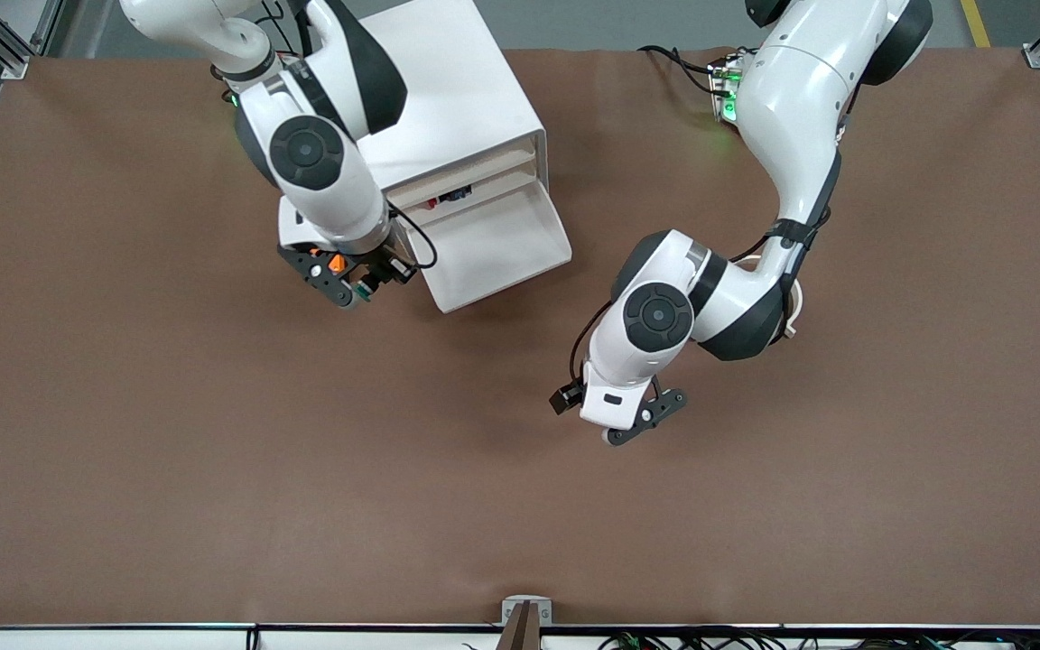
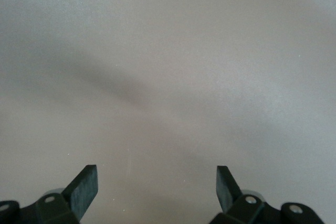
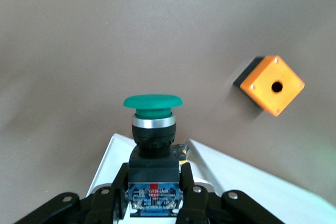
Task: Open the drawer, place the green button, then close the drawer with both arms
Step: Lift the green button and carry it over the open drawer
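Observation:
The drawer (image 1: 495,248) stands pulled out of the white cabinet (image 1: 448,90), its tray bare. My right gripper (image 1: 356,282) hangs over the table beside the drawer's front corner, shut on the button (image 1: 362,291). In the right wrist view the gripper (image 3: 154,176) clamps the button's black-and-blue body (image 3: 154,192), with the green cap (image 3: 152,102) pointing down at the table. My left gripper (image 1: 648,417) hovers over the bare table toward the left arm's end. It is open, and nothing shows between its fingers (image 2: 84,187).
An orange cube with a round hole (image 3: 273,85) lies on the table just under the right gripper, also peeking out there (image 1: 337,264). Small dark parts (image 1: 452,194) sit in a cabinet slot above the open drawer. A white corner (image 3: 236,177) shows below the held button.

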Controlling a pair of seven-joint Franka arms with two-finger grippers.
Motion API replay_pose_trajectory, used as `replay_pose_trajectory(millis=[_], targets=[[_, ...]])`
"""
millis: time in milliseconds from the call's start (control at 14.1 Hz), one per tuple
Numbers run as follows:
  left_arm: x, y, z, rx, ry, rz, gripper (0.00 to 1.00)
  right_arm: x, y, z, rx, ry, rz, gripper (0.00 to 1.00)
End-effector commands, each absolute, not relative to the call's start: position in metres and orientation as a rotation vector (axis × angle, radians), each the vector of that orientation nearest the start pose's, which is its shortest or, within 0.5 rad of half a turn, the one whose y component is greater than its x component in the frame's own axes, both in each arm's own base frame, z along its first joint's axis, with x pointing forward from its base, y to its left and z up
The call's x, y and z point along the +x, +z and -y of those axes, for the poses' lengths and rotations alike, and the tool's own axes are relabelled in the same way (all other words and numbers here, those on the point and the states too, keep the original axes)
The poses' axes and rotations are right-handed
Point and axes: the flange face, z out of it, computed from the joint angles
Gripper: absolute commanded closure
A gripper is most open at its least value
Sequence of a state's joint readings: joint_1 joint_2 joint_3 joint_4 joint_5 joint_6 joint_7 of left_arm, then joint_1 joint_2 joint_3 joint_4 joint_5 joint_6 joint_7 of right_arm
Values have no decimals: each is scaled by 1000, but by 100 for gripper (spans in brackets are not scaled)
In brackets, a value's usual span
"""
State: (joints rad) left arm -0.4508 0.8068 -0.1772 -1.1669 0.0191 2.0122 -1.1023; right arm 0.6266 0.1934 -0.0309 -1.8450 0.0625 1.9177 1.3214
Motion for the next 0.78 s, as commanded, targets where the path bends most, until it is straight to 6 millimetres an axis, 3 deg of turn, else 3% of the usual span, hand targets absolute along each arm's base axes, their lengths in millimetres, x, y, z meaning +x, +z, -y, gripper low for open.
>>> replay_pose_trajectory(millis=[0,707], targets=[[636,328,414,-3134,45,801,1,473,410,-359,-2904,147,-1306,100],[628,326,424,-3147,72,776,1,441,353,-437,-2748,81,-1536,100]])
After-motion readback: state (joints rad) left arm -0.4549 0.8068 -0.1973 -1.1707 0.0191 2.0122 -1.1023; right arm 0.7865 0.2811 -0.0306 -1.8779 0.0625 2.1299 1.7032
